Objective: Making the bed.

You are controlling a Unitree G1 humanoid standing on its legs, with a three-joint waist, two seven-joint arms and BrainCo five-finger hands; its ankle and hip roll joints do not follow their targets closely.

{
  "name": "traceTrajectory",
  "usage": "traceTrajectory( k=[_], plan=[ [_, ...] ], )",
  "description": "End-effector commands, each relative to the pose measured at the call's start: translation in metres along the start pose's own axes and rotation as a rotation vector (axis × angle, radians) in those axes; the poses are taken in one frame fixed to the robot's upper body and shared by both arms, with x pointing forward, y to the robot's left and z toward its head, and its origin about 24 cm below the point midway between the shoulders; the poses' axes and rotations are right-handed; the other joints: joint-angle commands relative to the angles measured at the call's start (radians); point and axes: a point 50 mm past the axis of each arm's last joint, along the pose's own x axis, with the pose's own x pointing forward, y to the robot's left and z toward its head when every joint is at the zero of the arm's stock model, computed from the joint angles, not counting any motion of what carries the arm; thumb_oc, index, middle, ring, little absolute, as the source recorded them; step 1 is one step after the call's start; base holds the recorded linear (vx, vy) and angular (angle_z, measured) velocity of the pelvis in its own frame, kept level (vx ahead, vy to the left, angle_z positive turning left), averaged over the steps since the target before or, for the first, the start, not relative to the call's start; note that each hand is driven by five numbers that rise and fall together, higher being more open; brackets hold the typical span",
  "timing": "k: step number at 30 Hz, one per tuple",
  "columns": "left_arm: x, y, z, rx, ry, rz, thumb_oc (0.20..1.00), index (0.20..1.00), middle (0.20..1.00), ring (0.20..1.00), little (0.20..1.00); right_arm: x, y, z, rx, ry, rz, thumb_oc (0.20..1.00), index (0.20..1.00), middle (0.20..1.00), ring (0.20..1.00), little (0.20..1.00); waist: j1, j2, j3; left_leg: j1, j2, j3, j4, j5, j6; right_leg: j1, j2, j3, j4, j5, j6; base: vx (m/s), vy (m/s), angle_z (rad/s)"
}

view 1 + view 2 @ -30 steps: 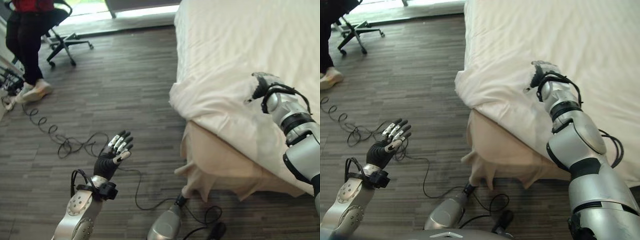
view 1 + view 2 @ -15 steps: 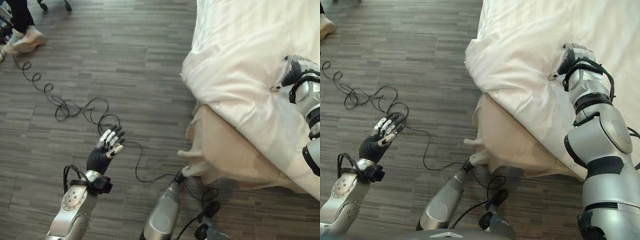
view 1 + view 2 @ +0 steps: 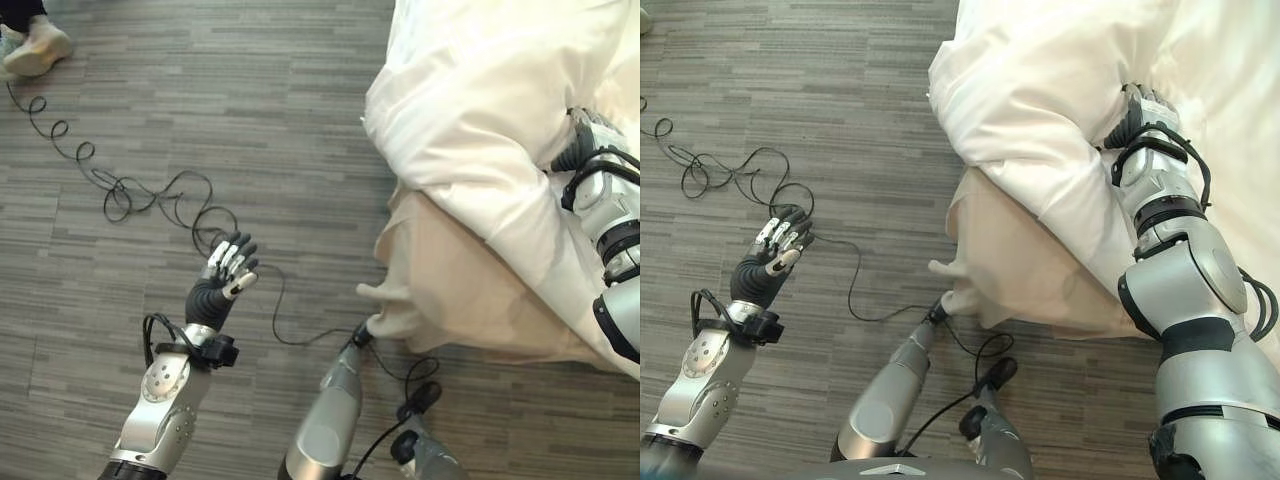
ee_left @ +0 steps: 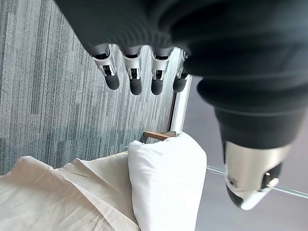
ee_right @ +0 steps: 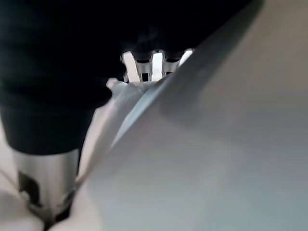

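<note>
One thing matters here: the rumpled white duvet (image 3: 470, 130) is bunched into a thick roll at the bed's corner, with the roll's long line running diagonally from that corner back toward the right hand (image 3: 1137, 108). That hand is tucked right in against the roll, cloth piled over its fingers, so I can't tell whether they're closed on fabric or just pushed into it. Below the fold the beige under-sheet (image 3: 455, 300) hangs loose off the mattress corner. The left hand (image 3: 225, 280) is well apart from all that, out over the grey wood-plank floor (image 3: 200, 100), fingers relaxed and spread, holding nothing. So the right arm is clearly the nearer one, and my guess is it drags the roll along that diagonal.
</note>
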Motion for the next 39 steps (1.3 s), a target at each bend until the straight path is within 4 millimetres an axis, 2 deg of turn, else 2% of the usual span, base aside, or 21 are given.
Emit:
traceTrajectory(
  k=[1,2,3,4,5,8,9,10,15,16,17,22,27,28,29,30,33,38,39],
  plan=[
    [0.007,-0.016,0.019,-0.005,-0.143,-0.039,1.0,1.0,1.0,1.0,1.0,-0.055,0.128,0.03,-0.078,-0.103,0.436,1.0,1.0,1.0,1.0,1.0,0.019,0.06,0.08,0.003,-0.003,0.094,-0.028,0.058,-0.014,0.014,-0.041,0.04,0.012,0.094,0.054,-0.01,0.029,-0.04],
    [0.007,-0.016,0.019,-0.004,-0.142,-0.039,1.0,1.0,1.0,1.0,1.0,-0.055,0.129,0.03,-0.078,-0.103,0.436,0.592,0.592,0.592,0.592,0.592,0.019,0.06,0.079,0.004,-0.003,0.094,-0.029,0.058,-0.014,0.014,-0.041,0.04,0.012,0.093,0.054,-0.01,0.034,-0.03],
    [0.008,-0.018,0.018,-0.007,-0.14,-0.045,1.0,1.0,1.0,1.0,1.0,-0.062,0.14,0.033,-0.071,-0.108,0.466,0.278,0.278,0.278,0.278,0.278,0.016,0.064,0.079,0.007,-0.003,0.095,-0.028,0.056,-0.014,0.016,-0.041,0.039,0.012,0.092,0.055,-0.01,0.03,-0.02],
    [0.01,-0.021,0.017,-0.007,-0.14,-0.051,1.0,1.0,1.0,1.0,1.0,-0.075,0.156,0.036,-0.08,-0.121,0.517,0.2,0.2,0.2,0.2,0.2,0.01,0.071,0.074,0.016,-0.005,0.096,-0.03,0.055,-0.013,0.02,-0.043,0.041,0.012,0.091,0.054,-0.01,0.031,-0.03],
    [0.009,-0.021,0.017,-0.007,-0.14,-0.051,1.0,1.0,1.0,1.0,1.0,-0.075,0.156,0.036,-0.08,-0.121,0.517,0.2,0.2,0.2,0.2,0.2,0.01,0.072,0.073,0.017,-0.004,0.096,-0.031,0.055,-0.013,0.02,-0.043,0.041,0.012,0.091,0.054,-0.01,0.032,-0.04],
    [0.01,-0.024,0.015,-0.009,-0.136,-0.061,1.0,1.0,1.0,1.0,1.0,-0.093,0.177,0.041,-0.066,-0.146,0.583,0.2,0.2,0.2,0.2,0.2,0.001,0.082,0.064,0.031,-0.003,0.1,-0.033,0.052,-0.012,0.028,-0.046,0.048,0.012,0.091,0.054,-0.02,0.03,-0.08],
    [0.01,-0.024,0.015,-0.009,-0.136,-0.061,1.0,1.0,1.0,1.0,1.0,-0.093,0.177,0.041,-0.066,-0.146,0.583,0.2,0.2,0.2,0.2,0.2,0.001,0.082,0.064,0.031,-0.003,0.1,-0.033,0.052,-0.012,0.028,-0.046,0.048,0.012,0.091,0.054,-0.02,0.051,-0.13],
    [0.011,-0.025,0.013,-0.01,-0.129,-0.064,1.0,1.0,1.0,1.0,1.0,-0.111,0.195,0.046,-0.066,-0.185,0.644,0.2,0.2,0.2,0.2,0.2,-0.007,0.091,0.054,0.045,-0.004,0.104,-0.034,0.05,-0.012,0.036,-0.048,0.055,0.012,0.091,0.054,-0.02,0.045,-0.1],
    [0.01,-0.026,0.004,-0.016,-0.103,-0.054,1.0,1.0,1.0,1.0,1.0,-0.166,0.236,0.066,0.045,-0.284,0.804,0.2,0.2,0.2,0.2,0.2,-0.038,0.106,0.022,0.083,-0.005,0.117,-0.03,0.037,-0.006,0.064,-0.056,0.069,0.012,0.09,0.052,-0.01,0.057,-0.05],
    [0.011,-0.026,0.003,-0.018,-0.101,-0.051,1.0,1.0,1.0,1.0,1.0,-0.188,0.248,0.072,0.107,-0.302,0.869,0.2,0.2,0.2,0.2,0.2,-0.053,0.113,0.006,0.103,-0.006,0.122,-0.03,0.032,-0.003,0.08,-0.06,0.074,0.012,0.088,0.051,0.0,0.049,-0.14],
    [0.01,-0.026,0.003,-0.018,-0.101,-0.051,1.0,1.0,1.0,1.0,1.0,-0.188,0.248,0.071,0.106,-0.302,0.869,0.2,0.2,0.2,0.2,0.2,-0.054,0.113,0.006,0.103,-0.006,0.121,-0.03,0.032,-0.003,0.081,-0.06,0.074,0.012,0.088,0.052,0.01,0.069,-0.04],
    [0.01,-0.026,0.0,-0.011,-0.092,-0.043,1.0,1.0,1.0,1.0,1.0,-0.237,0.266,0.087,0.147,-0.428,1.024,0.2,0.2,0.2,0.2,0.2,-0.099,0.121,-0.036,0.163,-0.01,0.133,-0.03,0.018,0.01,0.127,-0.068,0.081,0.017,0.082,0.052,0.0,0.054,-0.07],
    [0.007,-0.018,0.0,0.005,-0.083,-0.023,1.0,1.0,1.0,1.0,1.0,-0.269,0.257,0.116,0.228,-0.655,1.131,0.2,0.2,0.2,0.2,0.2,-0.137,0.108,-0.078,0.246,-0.011,0.139,-0.038,0.001,0.021,0.186,-0.072,0.084,0.043,0.056,0.05,0.02,0.023,-0.07],
    [0.006,-0.016,-0.001,0.012,-0.075,-0.018,1.0,1.0,1.0,1.0,1.0,-0.275,0.251,0.127,0.261,-0.726,1.154,0.2,0.2,0.2,0.2,0.2,-0.145,0.103,-0.086,0.264,-0.01,0.144,-0.042,-0.004,0.023,0.198,-0.072,0.084,0.047,0.053,0.051,0.03,0.028,-0.01],
    [0.001,-0.01,-0.003,0.02,-0.057,-0.004,1.0,1.0,1.0,1.0,1.0,-0.283,0.233,0.146,0.317,-0.873,1.18,0.2,0.2,0.2,0.2,0.2,-0.156,0.086,-0.108,0.289,-0.006,0.163,-0.046,-0.013,0.022,0.212,-0.073,0.075,0.048,0.053,0.054,0.05,0.007,0.01],
    [-0.002,-0.008,-0.004,0.025,-0.051,0.002,1.0,1.0,1.0,1.0,1.0,-0.287,0.227,0.149,0.334,-0.908,1.207,0.2,0.2,0.2,0.2,0.2,-0.16,0.078,-0.117,0.306,-0.006,0.173,-0.046,-0.019,0.024,0.225,-0.072,0.073,0.051,0.048,0.054,0.1,-0.018,0.0],
    [-0.012,0.002,-0.004,0.013,-0.04,0.063,1.0,1.0,1.0,1.0,1.0,-0.291,0.214,0.167,0.464,-0.946,1.243,0.2,0.2,0.2,0.2,0.2,-0.168,0.042,-0.171,0.372,0.016,0.213,-0.058,-0.034,0.026,0.271,-0.063,0.084,0.045,0.045,0.056,0.09,-0.03,-0.25],
    [-0.014,0.005,-0.006,0.023,-0.026,0.075,1.0,1.0,1.0,1.0,1.0,-0.304,0.212,0.175,0.54,-0.955,1.344,0.2,0.2,0.2,0.2,0.2,-0.176,0.036,-0.188,0.401,0.024,0.227,-0.072,-0.033,0.033,0.275,-0.057,0.115,0.05,0.045,0.054,0.03,-0.002,-0.18],
    [-0.012,0.006,-0.007,0.045,-0.015,0.069,1.0,1.0,1.0,1.0,1.0,-0.322,0.213,0.183,0.577,-0.962,1.482,0.2,0.2,0.2,0.2,0.2,-0.178,0.028,-0.195,0.414,0.032,0.231,-0.08,-0.034,0.035,0.28,-0.052,0.125,0.049,0.045,0.052,0.02,-0.015,-0.11]
  ],
)
